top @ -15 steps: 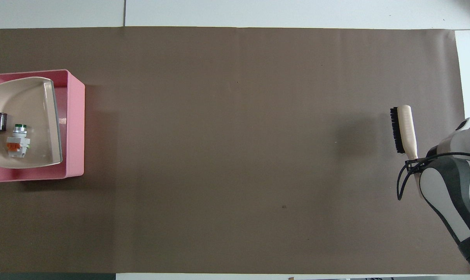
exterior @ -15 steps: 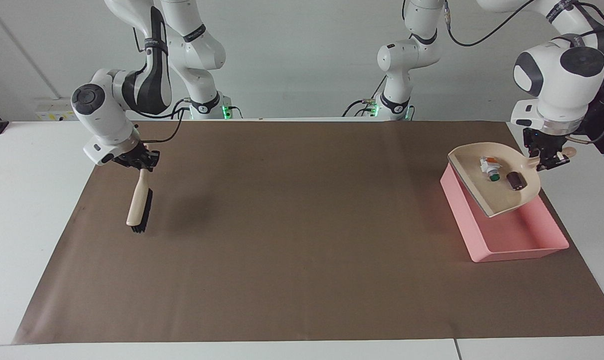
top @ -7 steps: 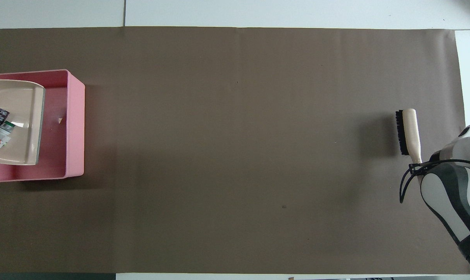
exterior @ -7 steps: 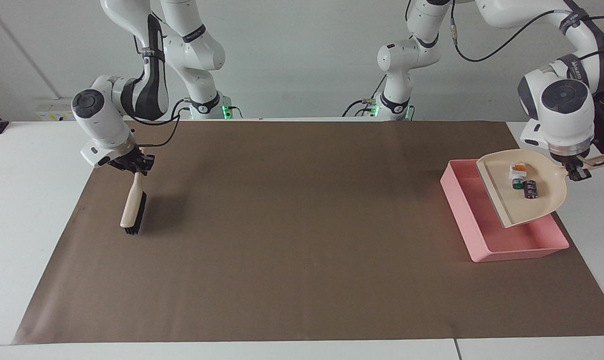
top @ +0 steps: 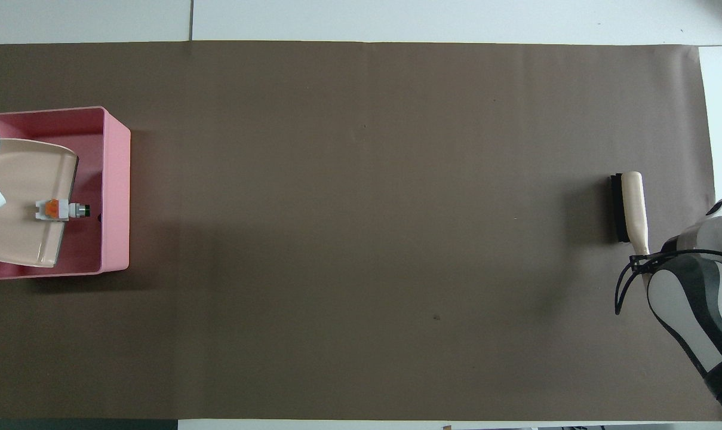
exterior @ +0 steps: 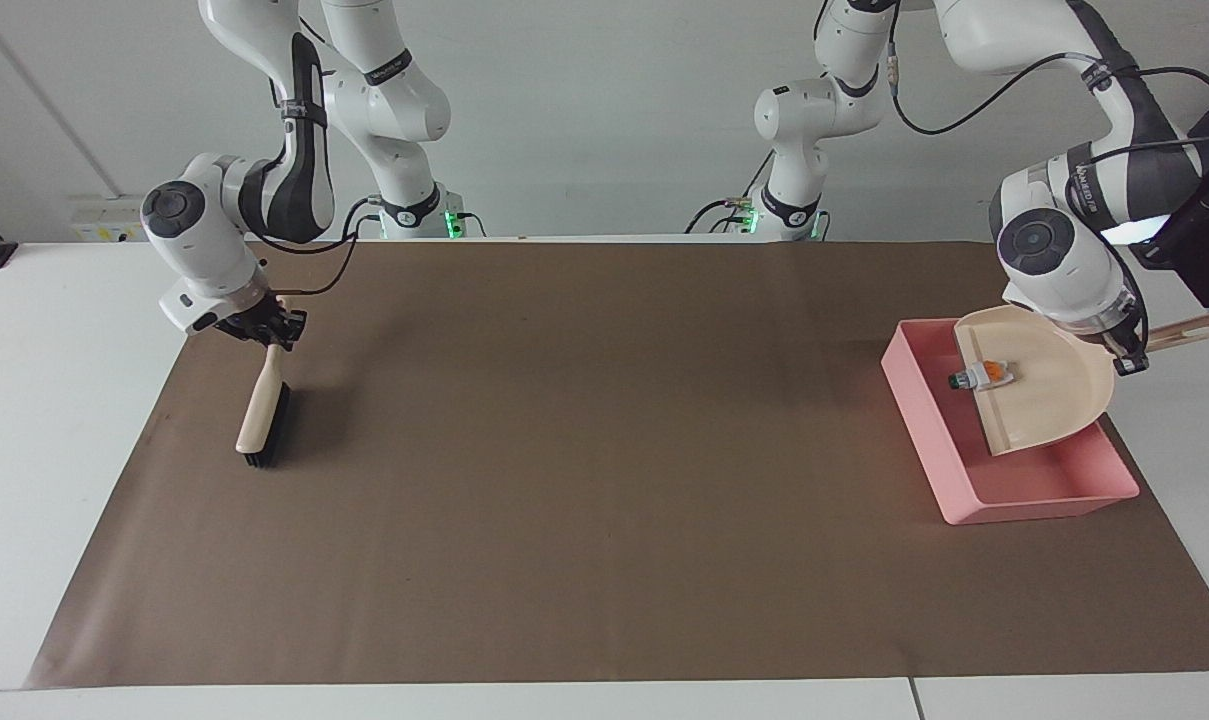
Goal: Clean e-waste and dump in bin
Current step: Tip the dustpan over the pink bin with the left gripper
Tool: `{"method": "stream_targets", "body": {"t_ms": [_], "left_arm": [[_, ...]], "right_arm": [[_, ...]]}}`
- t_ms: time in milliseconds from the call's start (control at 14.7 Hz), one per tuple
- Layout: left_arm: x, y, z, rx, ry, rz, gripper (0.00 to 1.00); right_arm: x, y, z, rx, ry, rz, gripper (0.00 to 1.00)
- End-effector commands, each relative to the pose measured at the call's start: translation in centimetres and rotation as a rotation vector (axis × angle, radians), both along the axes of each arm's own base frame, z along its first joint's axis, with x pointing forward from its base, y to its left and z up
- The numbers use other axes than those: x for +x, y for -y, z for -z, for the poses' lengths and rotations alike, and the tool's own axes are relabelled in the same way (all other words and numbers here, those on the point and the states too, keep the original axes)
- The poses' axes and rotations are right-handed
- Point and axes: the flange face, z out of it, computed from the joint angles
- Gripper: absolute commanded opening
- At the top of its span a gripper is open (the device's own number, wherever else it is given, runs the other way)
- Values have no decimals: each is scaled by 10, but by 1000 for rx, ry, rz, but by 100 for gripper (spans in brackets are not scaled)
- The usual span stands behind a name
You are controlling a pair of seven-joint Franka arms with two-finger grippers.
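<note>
My left gripper (exterior: 1129, 356) is shut on the handle of the beige dustpan (exterior: 1049, 385) and holds it tilted steeply over the pink bin (exterior: 964, 500). The white e-waste part with green and orange bits (exterior: 986, 375) lies at the pan's lower lip, over the bin's inside. In the overhead view it (top: 59, 209) pokes past the edge of the dustpan (top: 20, 197) above the bin (top: 116, 191). The black cylinder piece does not show on the pan and I cannot make it out. My right gripper (exterior: 272, 336) is shut on the handle of a hand brush (exterior: 262, 420).
The brush (top: 626, 206) hangs down with its bristle end at the brown mat (exterior: 584, 450), near the right arm's end of the table. The bin stands at the left arm's end of the mat. White table shows around the mat.
The left gripper has tipped the dustpan much steeper over the bin. The white part has slid to the pan's lip and the black cylinder has left the pan. The brush shifted slightly.
</note>
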Motion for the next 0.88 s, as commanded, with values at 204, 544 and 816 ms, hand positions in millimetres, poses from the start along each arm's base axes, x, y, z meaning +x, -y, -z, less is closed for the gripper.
{"method": "stream_targets", "body": {"t_ms": [204, 544, 816], "left_arm": [[-4, 22, -62, 126, 21, -49, 0], [-22, 48, -100, -31, 81, -96, 0], [-34, 99, -77, -160, 51, -62, 0]], "right_arm": [[-3, -7, 0, 24, 13, -17, 2], [-2, -8, -1, 42, 19, -41, 3], [-2, -8, -1, 44, 17, -49, 83]]}}
